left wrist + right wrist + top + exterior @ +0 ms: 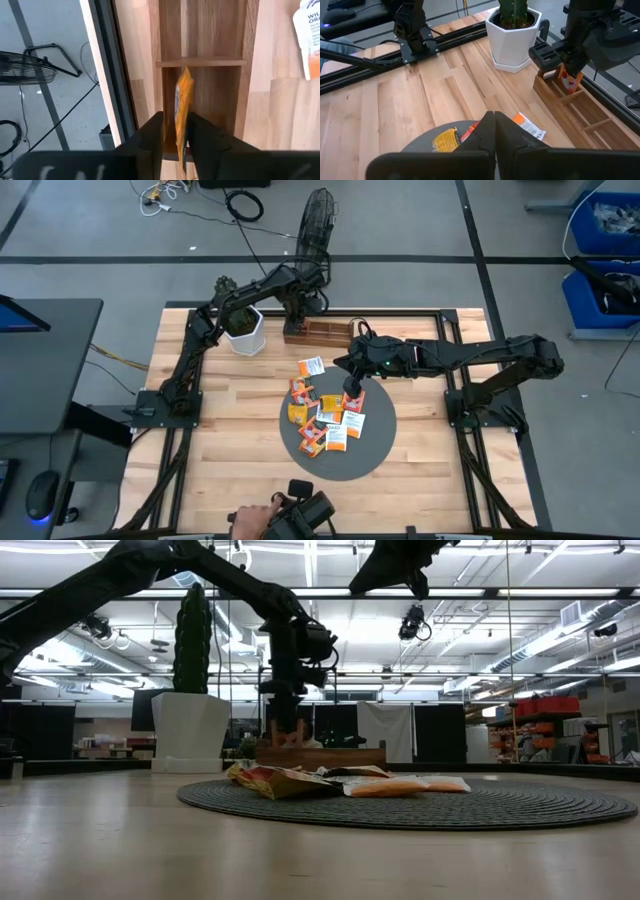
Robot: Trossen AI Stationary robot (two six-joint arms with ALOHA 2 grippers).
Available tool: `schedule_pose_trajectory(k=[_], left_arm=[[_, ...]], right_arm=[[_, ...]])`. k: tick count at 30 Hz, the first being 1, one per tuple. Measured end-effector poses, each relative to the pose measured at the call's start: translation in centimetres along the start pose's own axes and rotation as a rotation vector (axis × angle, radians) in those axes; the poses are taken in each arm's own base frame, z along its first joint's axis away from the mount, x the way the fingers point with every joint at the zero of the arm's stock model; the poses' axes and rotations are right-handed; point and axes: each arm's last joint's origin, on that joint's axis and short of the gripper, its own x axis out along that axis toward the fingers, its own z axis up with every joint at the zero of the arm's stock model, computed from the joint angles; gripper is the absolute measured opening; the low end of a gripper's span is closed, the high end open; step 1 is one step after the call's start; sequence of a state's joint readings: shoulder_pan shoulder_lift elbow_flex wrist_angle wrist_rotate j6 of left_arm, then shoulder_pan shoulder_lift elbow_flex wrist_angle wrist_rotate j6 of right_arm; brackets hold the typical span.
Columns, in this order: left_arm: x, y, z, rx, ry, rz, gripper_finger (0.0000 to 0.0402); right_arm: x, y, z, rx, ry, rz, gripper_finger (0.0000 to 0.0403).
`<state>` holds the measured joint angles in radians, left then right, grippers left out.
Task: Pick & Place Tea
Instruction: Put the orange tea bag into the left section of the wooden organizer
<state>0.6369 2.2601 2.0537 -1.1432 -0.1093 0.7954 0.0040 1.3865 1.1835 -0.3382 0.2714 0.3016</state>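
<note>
Several small orange, white and red tea sachets (325,420) lie in a heap on the grey disc (372,457), seen low on the disc's mat (340,781). One more sachet (311,366) lies flat on the table beside the disc. My left gripper (175,120) is over the brown wooden tray (330,332) at the far edge, opening around an orange sachet (183,90). My right gripper (352,387) hovers shut above the disc's far rim, holding nothing (495,125). My left gripper is letting go of the orange sachet, its upper part (179,131) still between the two fingers (152,137), coming from above and pointing down. The sachet is edge-on and upright below them, its lower end (568,86) at the tray's end compartment. Whether it touches the tray, I cannot tell.
A white pot with a green plant (245,330) stands on the table just left of the tray. The tray has dividers (200,62) forming narrow compartments. A person's hand (255,524) with a dark device shows at the near edge. Bare wood lies left and right of the disc.
</note>
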Motion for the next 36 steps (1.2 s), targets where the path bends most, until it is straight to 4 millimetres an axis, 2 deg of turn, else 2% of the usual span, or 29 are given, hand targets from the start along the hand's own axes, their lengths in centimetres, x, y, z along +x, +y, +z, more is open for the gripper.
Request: schedule_pose_trajectory(k=[10,14,19,25,29,36], left_arm=[[0.0,0.3,-0.1,-0.01,0.042,0.057,0.0161],[-0.1,0.7,0.0,-0.072,0.07,0.143,0.017],[-0.6,0.6,-0.1,-0.136,0.078,0.149,0.017],[-4.0,-0.4,0.1,-0.314,0.092,0.081,0.017],[-6.8,-1.4,1.1,-0.386,0.001,0.037,0.0165],[-15.1,-5.3,3.4,-0.367,-0.312,0.142,0.0119]], right_arm=[[0.0,0.0,0.0,0.0,0.0,0.0,0.0],[0.0,0.0,0.0,0.0,0.0,0.0,0.0],[0.0,0.0,0.0,-0.007,0.001,-0.001,0.0],[-0.5,-0.4,-0.5,-0.041,0.053,-0.041,0.0003],[-1.2,-0.8,-1.1,-0.065,0.125,-0.073,0.0001],[-1.6,-1.4,-2.6,-0.081,0.204,-0.15,0.0001]])
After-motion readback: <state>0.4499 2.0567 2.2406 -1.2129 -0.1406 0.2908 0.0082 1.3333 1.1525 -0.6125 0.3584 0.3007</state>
